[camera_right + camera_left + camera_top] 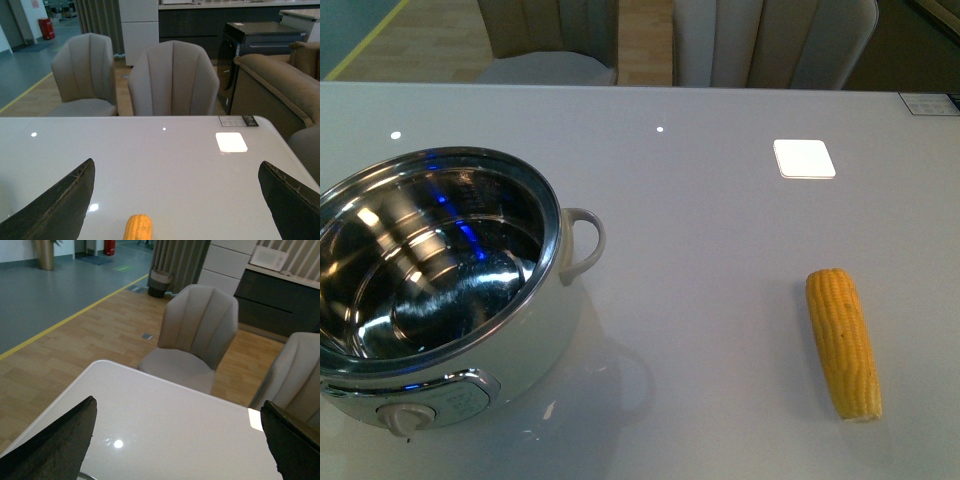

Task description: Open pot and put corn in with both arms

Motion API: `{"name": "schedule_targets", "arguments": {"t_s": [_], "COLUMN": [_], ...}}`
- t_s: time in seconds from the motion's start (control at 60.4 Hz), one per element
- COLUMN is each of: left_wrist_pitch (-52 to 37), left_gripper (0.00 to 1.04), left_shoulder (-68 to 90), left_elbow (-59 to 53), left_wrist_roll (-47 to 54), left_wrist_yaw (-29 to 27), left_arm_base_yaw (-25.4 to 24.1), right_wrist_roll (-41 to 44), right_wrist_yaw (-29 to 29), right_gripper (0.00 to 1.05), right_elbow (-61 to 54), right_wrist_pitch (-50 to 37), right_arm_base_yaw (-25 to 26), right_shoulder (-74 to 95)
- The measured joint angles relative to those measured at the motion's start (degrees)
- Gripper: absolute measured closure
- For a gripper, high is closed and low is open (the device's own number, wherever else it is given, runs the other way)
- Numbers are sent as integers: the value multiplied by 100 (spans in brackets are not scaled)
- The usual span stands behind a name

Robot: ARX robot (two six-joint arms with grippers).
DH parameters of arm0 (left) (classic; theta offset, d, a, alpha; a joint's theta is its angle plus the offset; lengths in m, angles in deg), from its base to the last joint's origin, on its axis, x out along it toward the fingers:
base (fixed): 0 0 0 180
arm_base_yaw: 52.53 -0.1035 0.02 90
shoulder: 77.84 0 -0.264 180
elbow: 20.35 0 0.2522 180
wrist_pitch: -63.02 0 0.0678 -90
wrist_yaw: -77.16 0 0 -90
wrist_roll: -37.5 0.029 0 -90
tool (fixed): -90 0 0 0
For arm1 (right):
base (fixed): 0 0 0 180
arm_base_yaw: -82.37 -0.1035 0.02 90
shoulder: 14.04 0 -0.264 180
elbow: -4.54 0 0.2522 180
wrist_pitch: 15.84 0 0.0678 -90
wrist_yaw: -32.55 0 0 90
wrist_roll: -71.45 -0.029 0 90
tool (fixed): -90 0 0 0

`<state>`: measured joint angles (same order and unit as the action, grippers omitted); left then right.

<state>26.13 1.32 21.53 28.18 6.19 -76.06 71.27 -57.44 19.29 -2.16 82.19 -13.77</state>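
Observation:
The white pot [510,350] stands at the front left of the table with no lid on it; its shiny steel inside is bare. Its loop handle [582,243] points right and its cream dial [404,417] faces me. The yellow corn [843,341] lies on the table at the front right, lengthwise away from me. No arm shows in the front view. My right gripper [177,202] is open above the table, and the corn's end [138,227] shows between its fingers, at the frame's bottom edge. My left gripper [179,440] is open over bare table, holding nothing. The lid is out of view.
A flat white square [804,158] lies at the back right of the table, also seen as a white square [231,142] in the right wrist view. A printed card [927,103] sits at the far right corner. Chairs [775,40] stand behind the table's far edge.

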Motion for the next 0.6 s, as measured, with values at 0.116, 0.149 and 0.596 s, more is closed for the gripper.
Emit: {"name": "schedule_targets", "arguments": {"t_s": [0.116,0.149,0.596], "left_wrist_pitch": [-175,-175,358], "left_gripper": [32,38,101], "left_shoulder": [-378,-507,-2409], "left_elbow": [-549,-713,-2085], "left_wrist_roll": [588,660,866], "left_wrist_yaw": [98,31,-1001], "left_arm_base_yaw": [258,363,1388], "right_wrist_roll": [0,0,0], "right_wrist_yaw": [11,7,0], "right_gripper": [9,9,9], "right_elbow": [0,0,0], "right_wrist_pitch": [0,0,0], "right_arm_base_yaw": [0,0,0], "right_shoulder": [0,0,0]}}
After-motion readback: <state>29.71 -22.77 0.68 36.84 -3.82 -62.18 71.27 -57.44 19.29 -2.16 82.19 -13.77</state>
